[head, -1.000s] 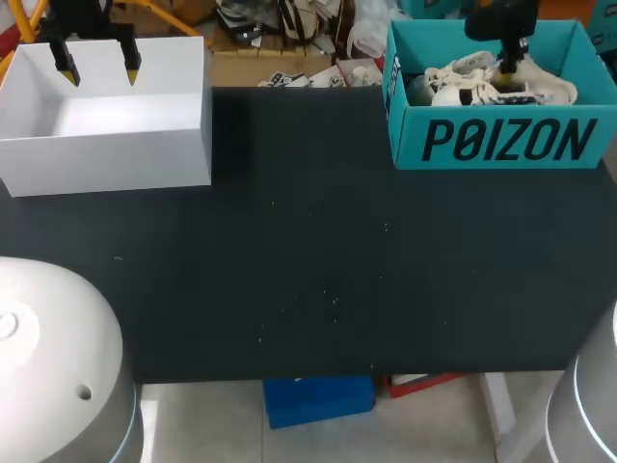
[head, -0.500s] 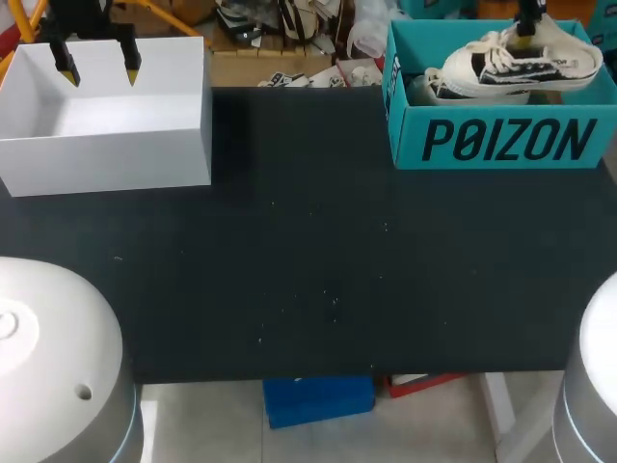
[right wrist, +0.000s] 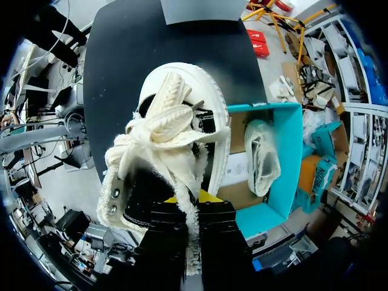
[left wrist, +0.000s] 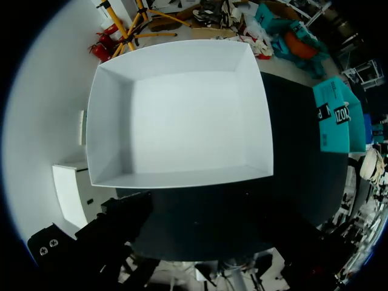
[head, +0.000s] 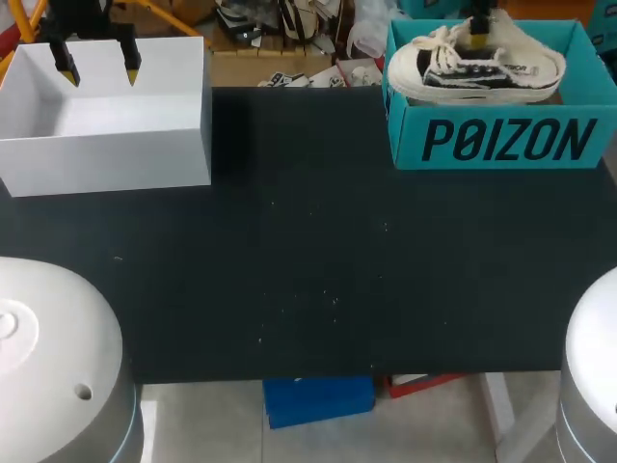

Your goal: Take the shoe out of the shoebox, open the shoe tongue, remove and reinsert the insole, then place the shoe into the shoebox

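Note:
A cream and black low-top shoe (head: 472, 72) hangs just above the teal shoebox (head: 501, 140) at the table's far right. My right gripper (head: 479, 34) is shut on its collar from above. In the right wrist view the shoe (right wrist: 176, 121) hangs from the shut gripper (right wrist: 193, 197), toe pointing away, laces loose. A second shoe (right wrist: 262, 154) lies inside the teal shoebox (right wrist: 285, 182) below. My left gripper (head: 96, 69) is open, holding nothing, above the white box (head: 106, 159) at the far left.
The white box (left wrist: 182, 115) is open-topped with nothing in it, and sits at the far left corner. The black table top (head: 308, 270) stretches between the two boxes and to the near edge. The teal shoebox (left wrist: 336, 118) shows far off in the left wrist view.
My right gripper has lifted the shoe up out of the teal shoebox and carried it a little to the left. The left arm has stayed still.

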You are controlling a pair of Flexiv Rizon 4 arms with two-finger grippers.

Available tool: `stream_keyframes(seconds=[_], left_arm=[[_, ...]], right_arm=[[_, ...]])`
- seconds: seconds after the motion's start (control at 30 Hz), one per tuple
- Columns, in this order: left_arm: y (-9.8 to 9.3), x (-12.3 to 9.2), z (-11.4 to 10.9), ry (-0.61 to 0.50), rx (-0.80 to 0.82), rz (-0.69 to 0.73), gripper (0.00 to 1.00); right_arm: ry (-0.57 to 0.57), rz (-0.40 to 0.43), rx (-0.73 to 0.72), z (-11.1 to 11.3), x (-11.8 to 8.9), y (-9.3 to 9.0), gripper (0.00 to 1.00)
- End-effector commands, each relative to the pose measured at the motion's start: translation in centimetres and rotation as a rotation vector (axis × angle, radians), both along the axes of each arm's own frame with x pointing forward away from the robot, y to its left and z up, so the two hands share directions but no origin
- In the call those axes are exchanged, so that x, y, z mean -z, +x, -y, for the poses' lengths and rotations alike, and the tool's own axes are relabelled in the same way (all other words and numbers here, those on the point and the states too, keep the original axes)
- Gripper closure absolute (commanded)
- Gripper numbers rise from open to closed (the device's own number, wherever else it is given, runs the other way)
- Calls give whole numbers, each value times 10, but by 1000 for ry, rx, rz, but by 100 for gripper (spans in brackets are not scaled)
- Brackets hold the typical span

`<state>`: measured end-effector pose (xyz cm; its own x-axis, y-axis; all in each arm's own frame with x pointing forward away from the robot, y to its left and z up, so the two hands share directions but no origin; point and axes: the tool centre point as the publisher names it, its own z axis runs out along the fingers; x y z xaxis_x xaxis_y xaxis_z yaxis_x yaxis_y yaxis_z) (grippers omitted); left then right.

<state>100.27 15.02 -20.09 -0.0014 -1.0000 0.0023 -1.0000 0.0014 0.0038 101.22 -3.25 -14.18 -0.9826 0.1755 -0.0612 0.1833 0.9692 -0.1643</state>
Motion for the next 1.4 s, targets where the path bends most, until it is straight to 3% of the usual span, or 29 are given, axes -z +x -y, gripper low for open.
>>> stream_keyframes(seconds=[0.03, 0.33, 0.5, 0.73, 1.03, 1.4], left_arm=[[-1, -1, 0, 1, -1, 0, 0], [-1, -1, 0, 1, -1, 0, 0], [-1, -1, 0, 1, -1, 0, 0], [-1, -1, 0, 1, -1, 0, 0], [-1, -1, 0, 1, -1, 0, 0], [-1, -1, 0, 1, -1, 0, 0]], right_arm=[[-70, 69, -1, -65, -10, -59, 100], [-21, 4, -24, -168, 21, -124, 100], [-6, -25, -60, -207, 48, -141, 100], [47, -32, -109, -246, 98, -150, 100], [56, -49, -223, -267, 154, -160, 100], [109, -53, -255, -273, 198, -157, 100]])
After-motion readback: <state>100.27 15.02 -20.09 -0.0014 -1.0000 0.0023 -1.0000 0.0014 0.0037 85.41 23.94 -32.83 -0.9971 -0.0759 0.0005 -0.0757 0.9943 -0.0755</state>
